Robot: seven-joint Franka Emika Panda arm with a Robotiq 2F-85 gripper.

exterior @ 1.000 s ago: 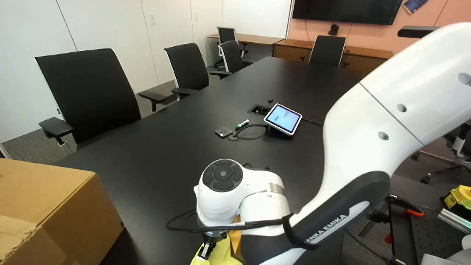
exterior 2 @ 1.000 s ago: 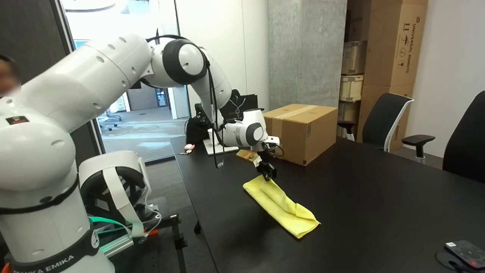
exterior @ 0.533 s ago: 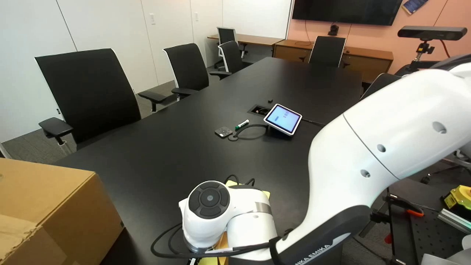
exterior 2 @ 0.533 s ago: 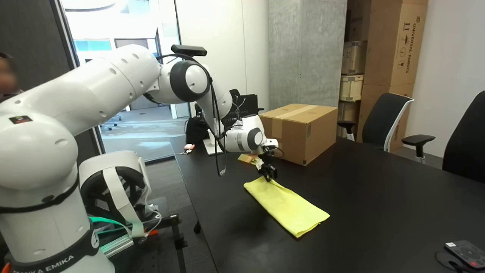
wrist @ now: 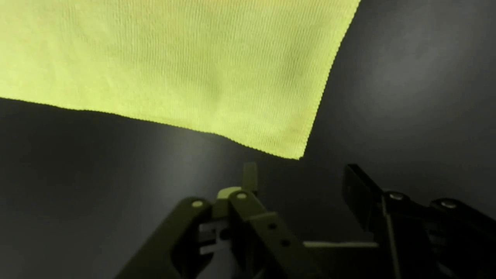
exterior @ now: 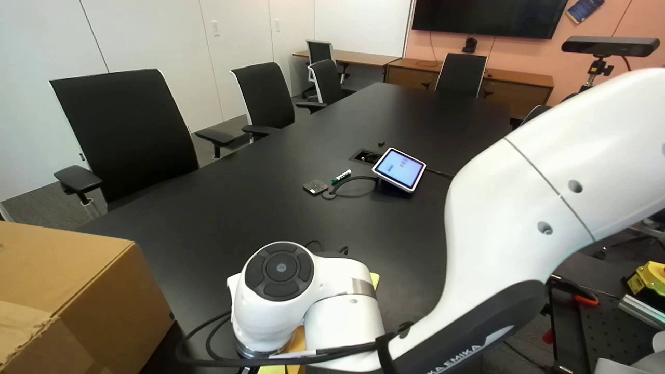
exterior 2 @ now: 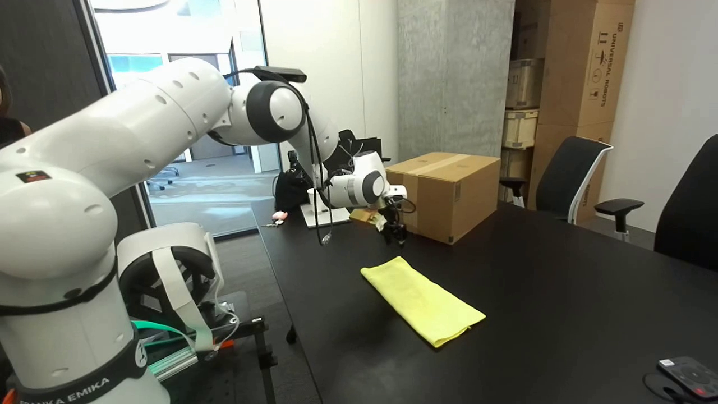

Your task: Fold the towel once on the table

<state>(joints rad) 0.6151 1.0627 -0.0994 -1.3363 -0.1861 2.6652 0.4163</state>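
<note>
The pale yellow towel lies flat as a long narrow strip on the black table, and layered edges seem to show at its near end. In the wrist view a corner of the towel points down toward my gripper. Its fingers stand wide apart with nothing between them, just short of that corner. An exterior view has the gripper above the table, past the towel's far end and apart from it. In the exterior view where the arm hides most of the cloth, only bits of towel show.
A cardboard box stands close behind the gripper; the same box shows at the front left. Farther along the table are a tablet, a marker and a small dark pad. A remote-like device lies at the near right.
My gripper has let go of the towel's far end, opened, and risen away toward the box. The towel, wrinkled and partly raised a second ago, now lies flatter.
</note>
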